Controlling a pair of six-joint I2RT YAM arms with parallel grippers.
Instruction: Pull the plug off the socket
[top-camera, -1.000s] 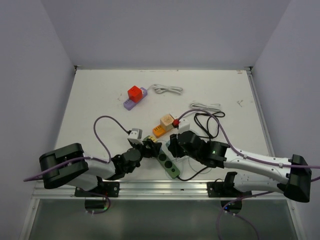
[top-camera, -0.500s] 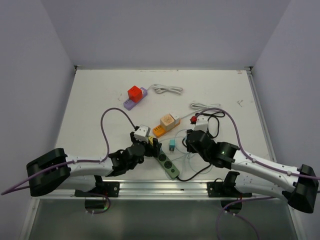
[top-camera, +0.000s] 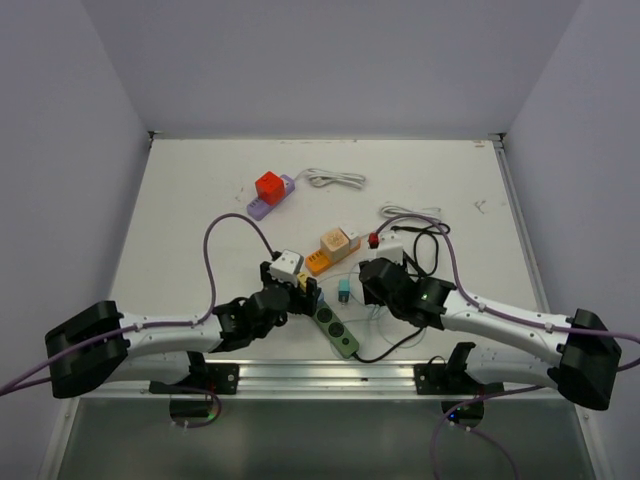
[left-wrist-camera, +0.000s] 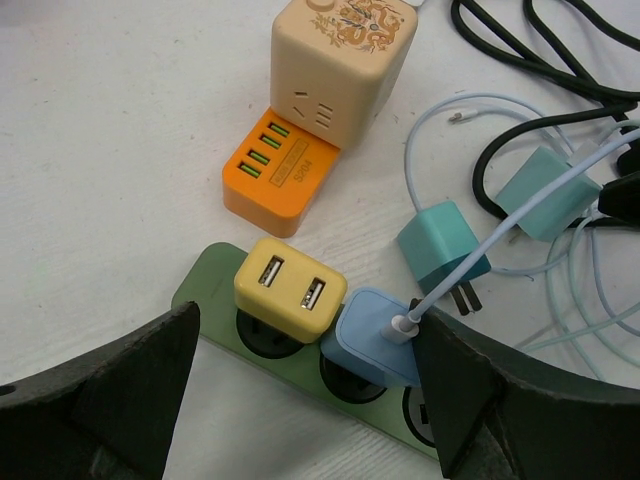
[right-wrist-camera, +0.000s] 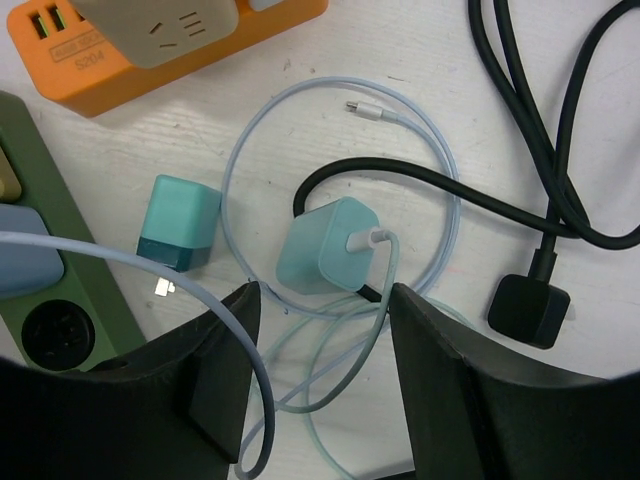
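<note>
A green power strip (left-wrist-camera: 200, 290) holds a yellow USB plug (left-wrist-camera: 290, 290) and a blue plug (left-wrist-camera: 375, 335) with a pale cable. My left gripper (left-wrist-camera: 308, 325) is open, its fingers on either side of both plugs, low over the strip (top-camera: 340, 330). A teal plug (left-wrist-camera: 442, 245) lies loose on the table beside the strip, prongs showing. My right gripper (right-wrist-camera: 325, 295) is open and empty just above a light teal charger (right-wrist-camera: 325, 245) with its cable. The teal plug (right-wrist-camera: 180, 225) and the strip (right-wrist-camera: 35, 150) lie to its left.
An orange strip (top-camera: 318, 262) with a beige cube adapter (top-camera: 334, 242) lies just behind the green strip. Black cable (top-camera: 410, 245) and pale cable loops lie around the right gripper (top-camera: 365, 275). A purple strip with a red cube (top-camera: 268, 187) and a white cable (top-camera: 335, 178) lie farther back.
My right gripper has drawn back to the right, away from the green strip. The teal plug now lies loose beside the strip. My left gripper has stayed over the strip.
</note>
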